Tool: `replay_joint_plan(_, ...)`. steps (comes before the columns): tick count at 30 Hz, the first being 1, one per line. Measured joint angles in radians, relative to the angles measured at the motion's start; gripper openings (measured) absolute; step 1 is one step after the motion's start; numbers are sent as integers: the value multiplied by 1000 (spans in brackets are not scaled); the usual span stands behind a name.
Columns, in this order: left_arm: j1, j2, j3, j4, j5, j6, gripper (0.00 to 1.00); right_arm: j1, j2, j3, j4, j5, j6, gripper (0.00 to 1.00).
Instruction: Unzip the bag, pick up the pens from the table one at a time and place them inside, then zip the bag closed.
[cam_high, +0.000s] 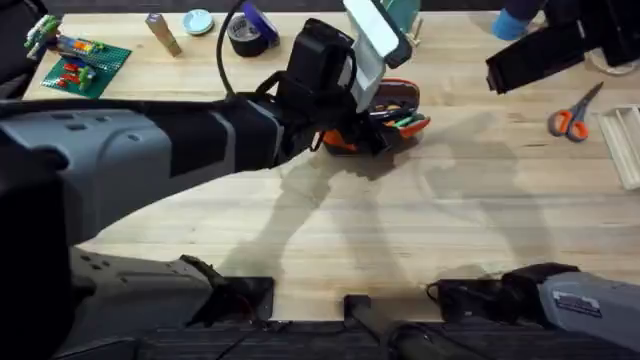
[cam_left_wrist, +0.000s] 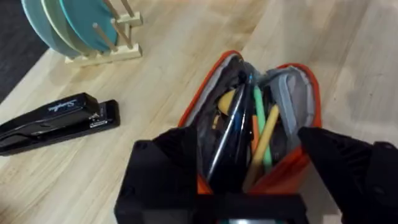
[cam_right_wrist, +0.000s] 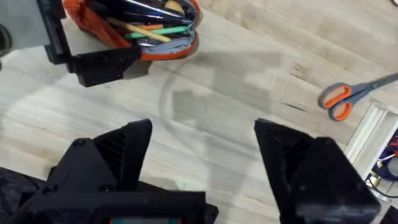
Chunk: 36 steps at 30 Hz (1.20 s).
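Tabletop (cam_high: 400, 210) holds bag (cam_left_wrist: 249, 124) between left fingers (cam_left_wrist: 168, 168).

Black stapler (cam_left_wrist: 56, 121): white script brand on top, too blurred to read. No other legible txt or nos.

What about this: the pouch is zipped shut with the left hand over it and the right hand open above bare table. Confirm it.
One error: the bag is unzipped, pens showing inside, per the left wrist view. The left hand is over it; the right hand is open above bare table.
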Motion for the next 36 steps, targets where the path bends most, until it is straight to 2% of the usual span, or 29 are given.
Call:
replay_joint_plan(4, 3, -19, 0, -8, 0, -1, 992, 0, 0, 0, 0, 0, 0, 997)
replay_joint_plan(8, 22, -101, 0, -70, 0, -8, 993, 0, 0, 0, 0, 0, 0, 996)
replay_joint_plan(18, 143, -338, 0, -434, -8, -9, 992, 0, 0, 0, 0, 0, 0, 996)
replay_joint_plan(25, 237, -399, 0, -649, -63, -12, 993, 0, 0, 0, 0, 0, 0, 996)
replay_joint_plan(29, 257, -399, 0, -712, -90, -15, 993, 0, 0, 0, 0, 0, 0, 996)
replay_joint_plan(36, 257, -399, 0, -775, -131, -15, 993, 0, 0, 0, 0, 0, 0, 996)
